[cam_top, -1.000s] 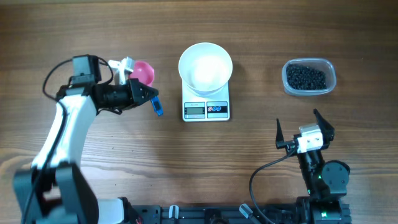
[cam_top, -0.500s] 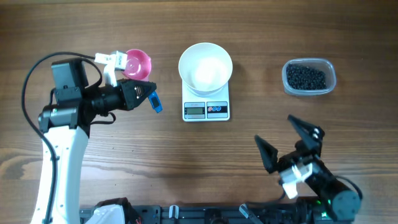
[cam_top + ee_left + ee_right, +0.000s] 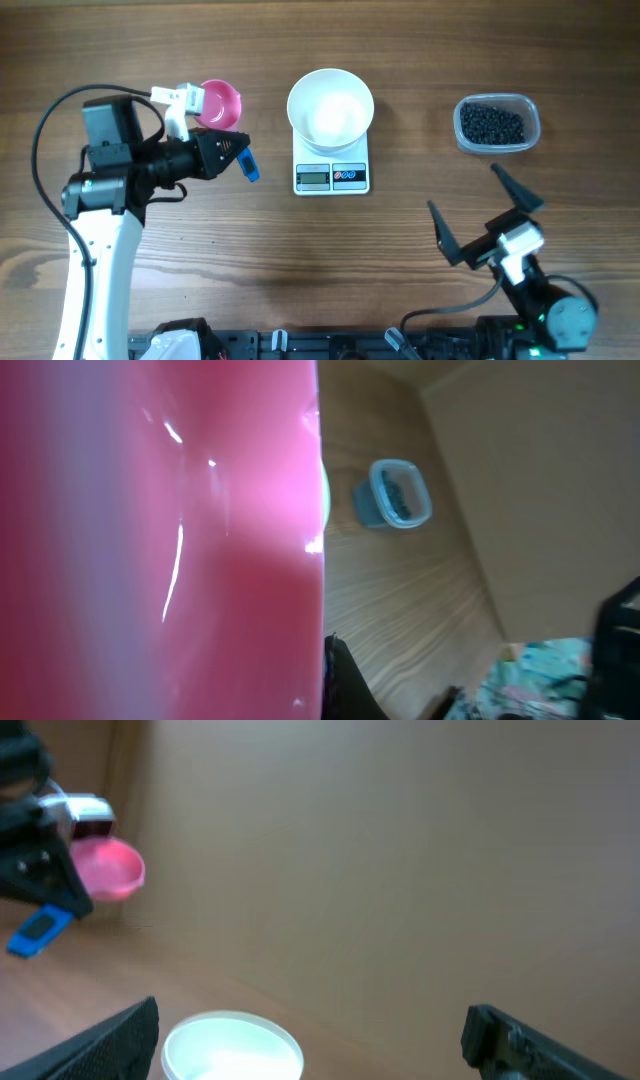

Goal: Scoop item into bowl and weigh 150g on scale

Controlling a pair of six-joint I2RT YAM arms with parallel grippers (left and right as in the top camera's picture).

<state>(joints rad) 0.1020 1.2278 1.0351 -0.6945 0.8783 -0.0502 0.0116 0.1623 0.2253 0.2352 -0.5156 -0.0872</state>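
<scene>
Wooden worktop carried everything. Left tool pinched a pink scoop; right tool stood spread. Pellets filled a tub ahead of the right tool. Bowl sat on scale between both tools.

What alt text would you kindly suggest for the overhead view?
A white bowl sits on a scale at centre. The left pincer holds a pink scoop; a tub of black pellets lies beyond the open right pincer.

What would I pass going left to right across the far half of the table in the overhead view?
pink scoop → white bowl, sitting on the scale → clear tub holding the black beads.
</scene>
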